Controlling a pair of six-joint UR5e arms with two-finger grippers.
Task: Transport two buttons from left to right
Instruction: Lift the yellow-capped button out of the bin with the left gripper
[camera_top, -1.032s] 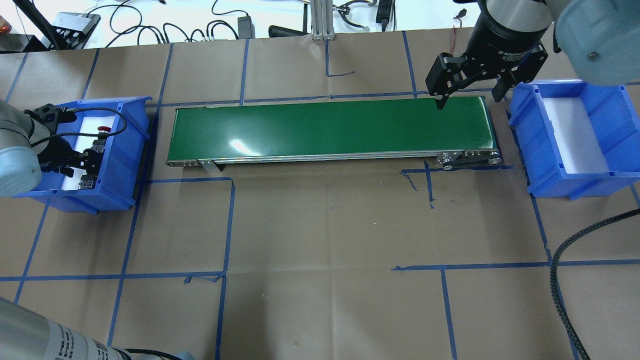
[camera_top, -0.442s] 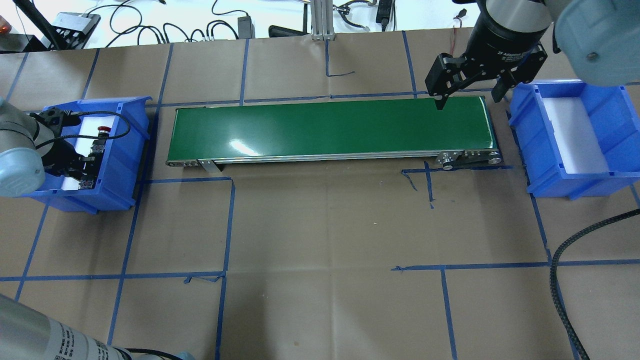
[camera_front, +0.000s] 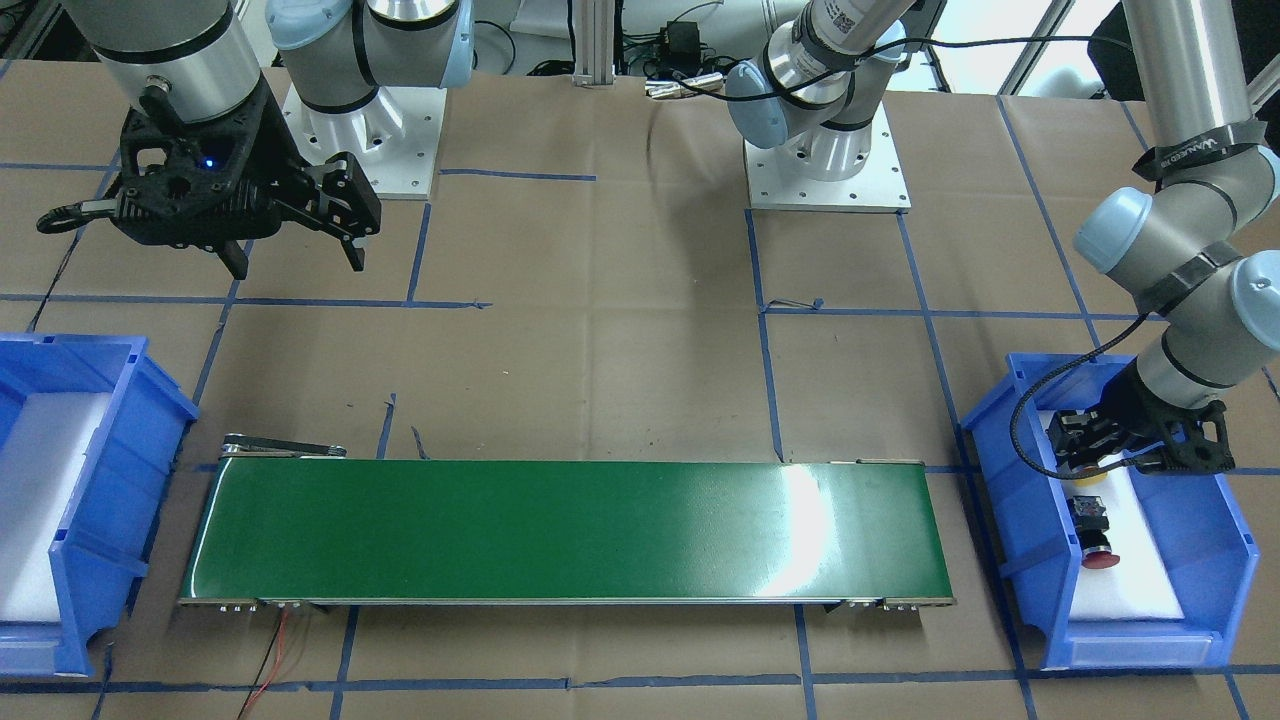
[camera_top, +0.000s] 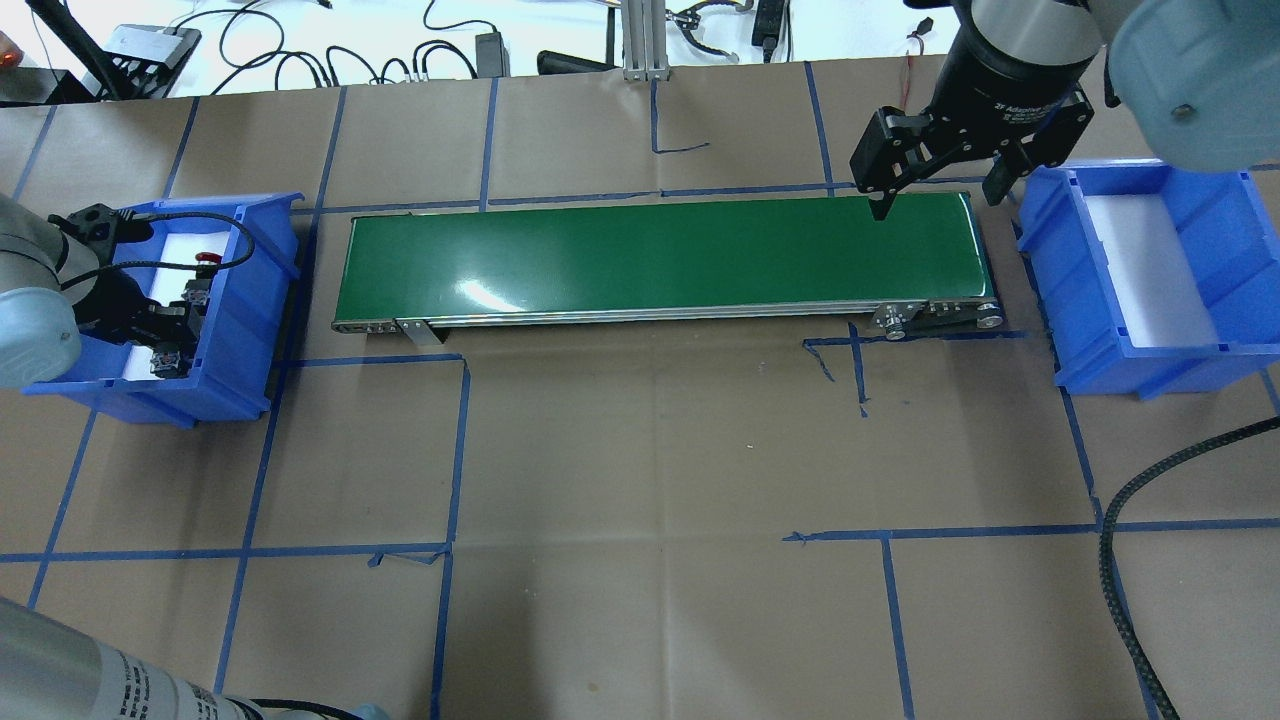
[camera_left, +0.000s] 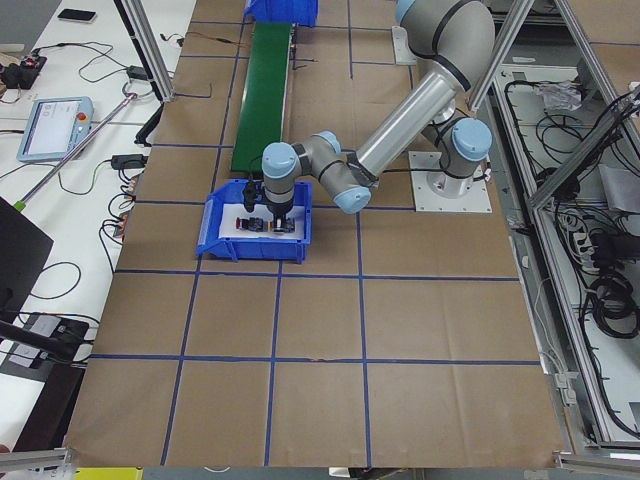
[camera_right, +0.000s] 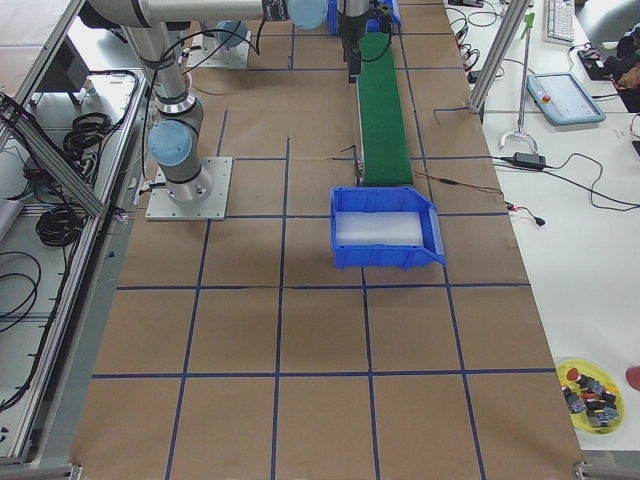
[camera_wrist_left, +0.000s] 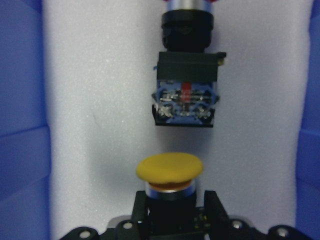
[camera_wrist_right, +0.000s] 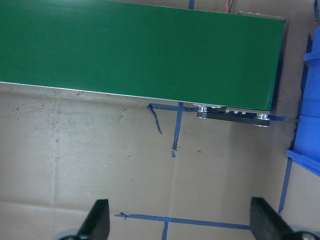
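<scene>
The yellow button (camera_wrist_left: 170, 169) lies on white foam in the left blue bin (camera_top: 250, 330), its cap also showing in the front view (camera_front: 1090, 478). My left gripper (camera_wrist_left: 175, 212) is shut on its black body, one finger (camera_wrist_left: 142, 207) on each side. Just beyond it lies the red button (camera_wrist_left: 185, 95), its red cap (camera_top: 205, 260) pointing away from me. My right gripper (camera_top: 937, 198) hangs open and empty over the bare table by the right end of the green conveyor (camera_top: 660, 250), beside the right blue bin (camera_top: 1150, 345).
The right bin (camera_front: 100, 500) holds only white foam. A black braided cable (camera_top: 1150, 520) crosses the table's near right corner. Loose cables and boxes lie past the far edge. A yellow plate (camera_right: 590, 390) with small parts sits off the table's right end.
My left gripper has shifted slightly inside the left bin and its fingers look drawn in on the yellow button. The right arm has not moved.
</scene>
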